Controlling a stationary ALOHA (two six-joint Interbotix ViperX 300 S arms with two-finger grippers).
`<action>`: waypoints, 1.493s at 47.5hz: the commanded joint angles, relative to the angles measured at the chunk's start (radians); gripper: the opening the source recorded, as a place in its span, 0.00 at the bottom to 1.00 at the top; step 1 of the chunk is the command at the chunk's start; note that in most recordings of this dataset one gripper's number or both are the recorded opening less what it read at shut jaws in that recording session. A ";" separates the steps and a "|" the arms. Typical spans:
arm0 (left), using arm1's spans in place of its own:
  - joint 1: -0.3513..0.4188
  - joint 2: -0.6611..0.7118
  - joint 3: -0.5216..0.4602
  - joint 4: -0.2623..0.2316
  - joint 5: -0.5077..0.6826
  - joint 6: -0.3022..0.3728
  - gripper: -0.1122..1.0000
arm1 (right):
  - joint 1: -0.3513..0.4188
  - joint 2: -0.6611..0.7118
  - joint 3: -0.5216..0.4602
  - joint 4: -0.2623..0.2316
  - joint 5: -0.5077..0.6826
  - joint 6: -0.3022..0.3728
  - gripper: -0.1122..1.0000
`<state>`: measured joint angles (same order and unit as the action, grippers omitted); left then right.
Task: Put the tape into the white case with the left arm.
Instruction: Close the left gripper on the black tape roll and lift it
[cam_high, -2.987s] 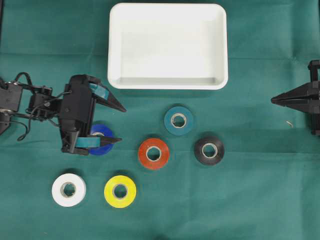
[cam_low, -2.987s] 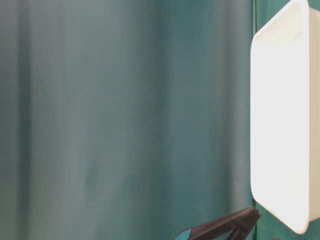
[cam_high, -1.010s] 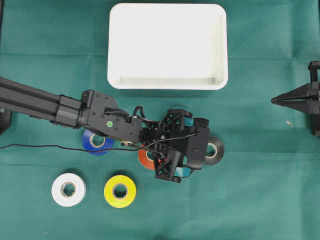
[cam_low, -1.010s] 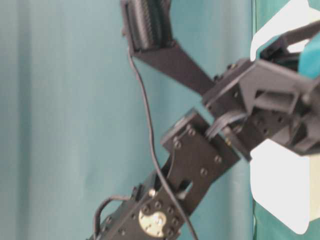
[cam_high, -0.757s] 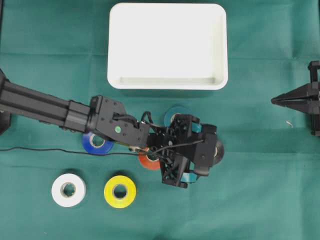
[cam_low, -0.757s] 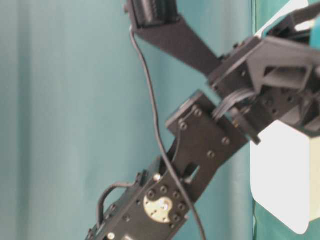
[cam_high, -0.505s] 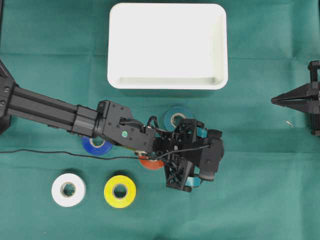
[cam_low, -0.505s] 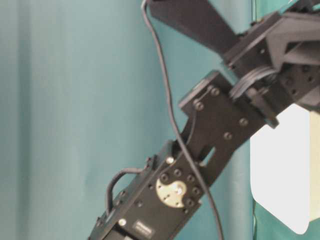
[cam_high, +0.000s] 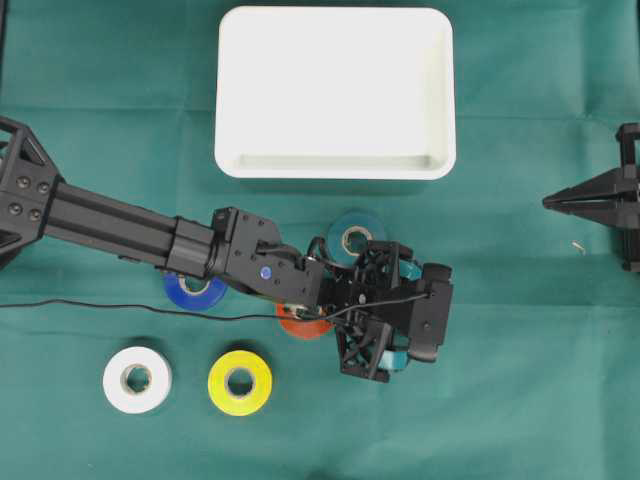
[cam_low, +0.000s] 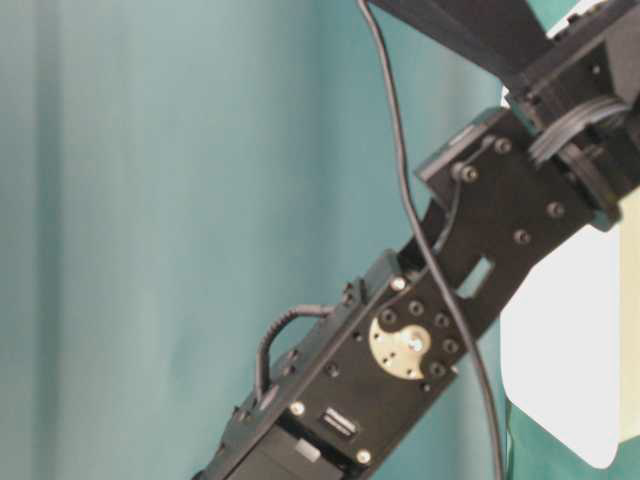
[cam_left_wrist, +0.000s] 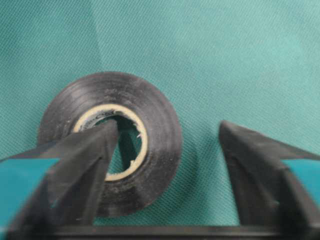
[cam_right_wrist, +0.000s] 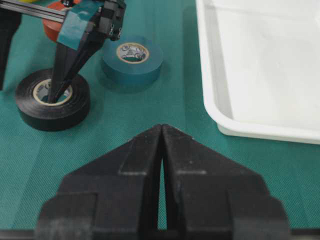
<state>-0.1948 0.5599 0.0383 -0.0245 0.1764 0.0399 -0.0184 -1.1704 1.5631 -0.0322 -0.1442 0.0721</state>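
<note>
Left gripper (cam_left_wrist: 167, 135) spread over the black tape roll (cam_left_wrist: 112, 142), one finger (cam_left_wrist: 80, 165) inside its core, ready to pinch its wall; white case (cam_high: 335, 92) waits nearby

Overhead looks straight down; both wrist views share black tape (cam_left_wrist: 125, 150).

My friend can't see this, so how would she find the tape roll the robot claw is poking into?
Start at the white case and go down to the teal roll just below it. Beside that roll lies the black roll, with one finger of the left gripper inside its hole. It is the only black roll.
</note>
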 joint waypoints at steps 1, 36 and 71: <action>0.005 -0.026 -0.020 0.002 0.003 -0.002 0.73 | 0.000 0.005 -0.011 -0.002 -0.011 0.000 0.02; 0.002 -0.169 0.029 0.003 0.055 0.002 0.33 | 0.000 0.005 -0.011 0.000 -0.011 0.002 0.02; 0.164 -0.273 0.086 0.008 0.173 0.052 0.33 | 0.000 0.000 -0.009 -0.002 -0.011 0.000 0.02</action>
<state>-0.0675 0.3329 0.1258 -0.0199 0.3605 0.0782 -0.0169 -1.1766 1.5631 -0.0322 -0.1457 0.0721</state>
